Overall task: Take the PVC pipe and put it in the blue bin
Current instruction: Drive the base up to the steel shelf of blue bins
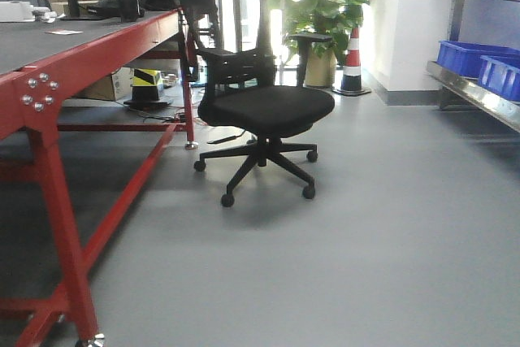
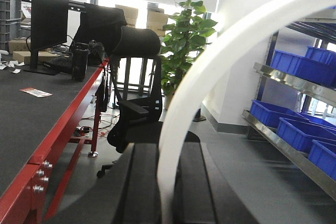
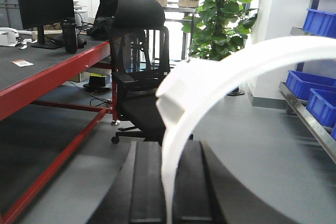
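The left gripper (image 2: 168, 148) sat at the bottom centre of its wrist view, its dark fingers pressed against either side of the PVC pipe (image 2: 236, 40). I judged it clamped. From there the white pipe rose and bowed toward the upper right corner. The right gripper (image 3: 167, 145) looked clamped the same way on a white pipe (image 3: 236, 69), which carried a thicker collar just above the fingers and arced off to the right edge. Whether both held one length or two could not be told.

So the pipe was already in the claws, and the move turned on the blue bins (image 1: 467, 54). They stood in rows on the metal shelf (image 1: 479, 95) along the right edge of every view, well apart from the grippers. The right arm was probably nearer. What showed of their insides looked bare.

A black office chair (image 1: 264, 111) stood mid-frame beside the red table (image 1: 81, 46).
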Controlling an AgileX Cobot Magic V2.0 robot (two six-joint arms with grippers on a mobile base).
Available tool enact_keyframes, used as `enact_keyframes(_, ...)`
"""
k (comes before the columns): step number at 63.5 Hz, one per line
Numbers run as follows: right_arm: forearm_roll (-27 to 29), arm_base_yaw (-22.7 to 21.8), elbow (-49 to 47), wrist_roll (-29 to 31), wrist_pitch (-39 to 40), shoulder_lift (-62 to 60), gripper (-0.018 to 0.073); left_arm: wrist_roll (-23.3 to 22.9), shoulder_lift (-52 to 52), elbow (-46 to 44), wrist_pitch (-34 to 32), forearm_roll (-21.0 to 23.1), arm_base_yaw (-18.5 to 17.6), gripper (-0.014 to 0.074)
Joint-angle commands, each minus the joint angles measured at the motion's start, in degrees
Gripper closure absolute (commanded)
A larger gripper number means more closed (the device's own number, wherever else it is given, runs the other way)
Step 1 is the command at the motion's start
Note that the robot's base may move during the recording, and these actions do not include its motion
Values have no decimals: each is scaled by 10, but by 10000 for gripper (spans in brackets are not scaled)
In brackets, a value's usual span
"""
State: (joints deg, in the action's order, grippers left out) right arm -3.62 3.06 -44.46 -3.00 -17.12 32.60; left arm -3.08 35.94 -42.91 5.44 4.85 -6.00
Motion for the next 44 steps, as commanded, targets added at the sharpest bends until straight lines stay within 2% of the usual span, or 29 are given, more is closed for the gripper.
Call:
enact_keyframes(1,-6,1,0,1,18,-3,727,1,-2,-1,-13,-1,1,707)
enact_keyframes(44,-6,1,0,1,18,-3,727,1,-2,-1,-13,-1,1,707)
